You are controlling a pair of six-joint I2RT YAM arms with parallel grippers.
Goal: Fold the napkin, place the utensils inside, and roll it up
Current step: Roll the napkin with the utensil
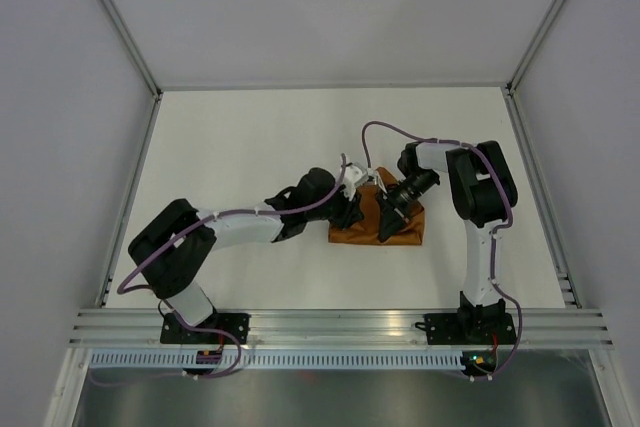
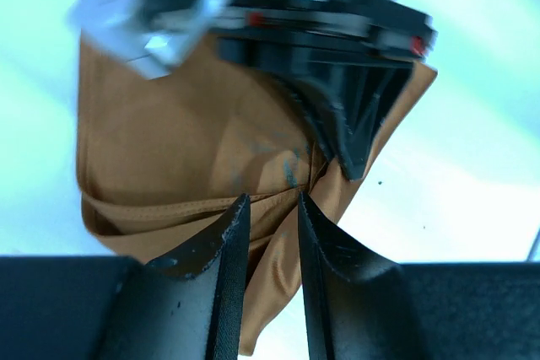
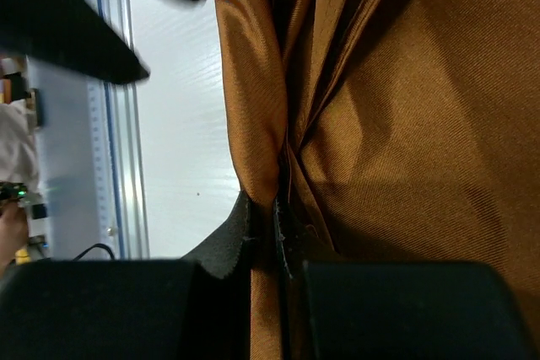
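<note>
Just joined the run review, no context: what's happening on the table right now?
Both arms are working on the orange napkin, which lies bunched in a folded heap between them. The right gripper is clamped shut on a fold of the cloth. The left gripper sits at the napkin's edge with its jaws slightly apart, and whether it grips anything can't be told. No cutlery is visible in any view.
</note>
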